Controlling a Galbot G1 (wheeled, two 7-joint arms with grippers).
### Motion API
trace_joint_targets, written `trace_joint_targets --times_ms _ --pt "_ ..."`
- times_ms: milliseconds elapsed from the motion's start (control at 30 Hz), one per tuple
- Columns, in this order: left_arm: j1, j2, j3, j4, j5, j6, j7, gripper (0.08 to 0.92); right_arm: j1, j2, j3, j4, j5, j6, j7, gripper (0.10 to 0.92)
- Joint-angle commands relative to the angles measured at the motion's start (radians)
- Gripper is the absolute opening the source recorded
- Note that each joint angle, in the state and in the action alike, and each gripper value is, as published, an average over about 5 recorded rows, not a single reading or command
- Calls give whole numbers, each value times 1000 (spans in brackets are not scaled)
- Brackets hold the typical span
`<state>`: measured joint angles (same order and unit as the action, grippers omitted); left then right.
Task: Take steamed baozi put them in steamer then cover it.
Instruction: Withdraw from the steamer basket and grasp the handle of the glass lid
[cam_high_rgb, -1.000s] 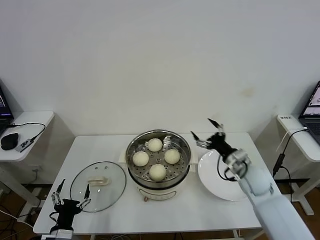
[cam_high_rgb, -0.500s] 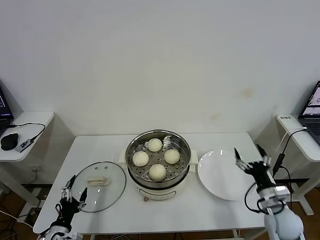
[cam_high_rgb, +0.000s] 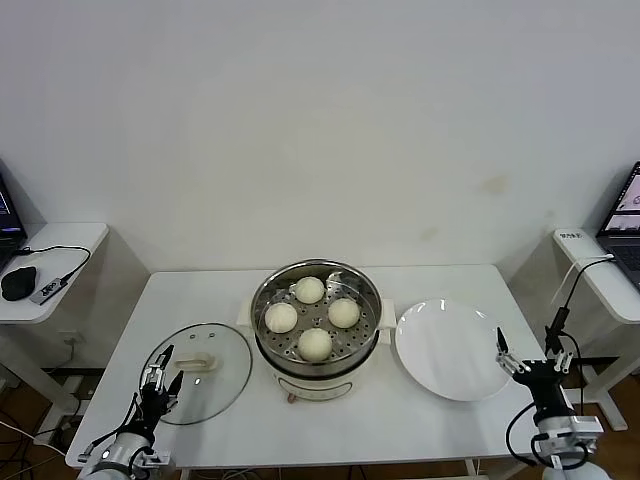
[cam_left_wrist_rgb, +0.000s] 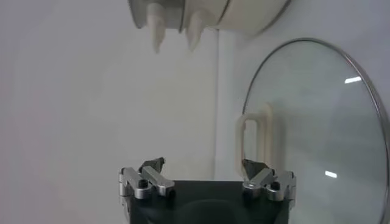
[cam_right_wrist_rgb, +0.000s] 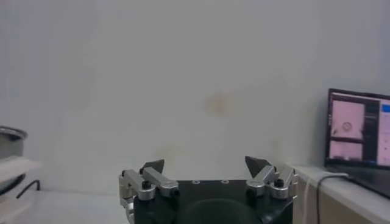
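Loading done, lid step starting.
All four buns (cam_high_rgb: 313, 315) are sitting in the steamer (cam_high_rgb: 316, 325); right hand (cam_high_rgb: 534, 361) has retreated right of it, open, empty; left hand (cam_high_rgb: 160, 381) is reaching, open, over the lid (cam_high_rgb: 196, 371) left of it.

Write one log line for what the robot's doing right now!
four cream-white round baozi in steel steamer | clear glass lid on table, off | left claw open near lid | right claw open, idle
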<state>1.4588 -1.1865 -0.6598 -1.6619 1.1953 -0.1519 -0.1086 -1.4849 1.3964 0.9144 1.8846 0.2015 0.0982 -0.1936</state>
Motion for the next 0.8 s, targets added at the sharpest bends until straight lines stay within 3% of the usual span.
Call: trace_joint_targets --times_ms 33,800 --pt "-77 11 30 62 61 -7 4 823 -38 36 36 6 -12 8 1 823" --pt "-228 -2 75 216 42 4 -9 823 -36 64 14 -30 -44 17 -5 823"
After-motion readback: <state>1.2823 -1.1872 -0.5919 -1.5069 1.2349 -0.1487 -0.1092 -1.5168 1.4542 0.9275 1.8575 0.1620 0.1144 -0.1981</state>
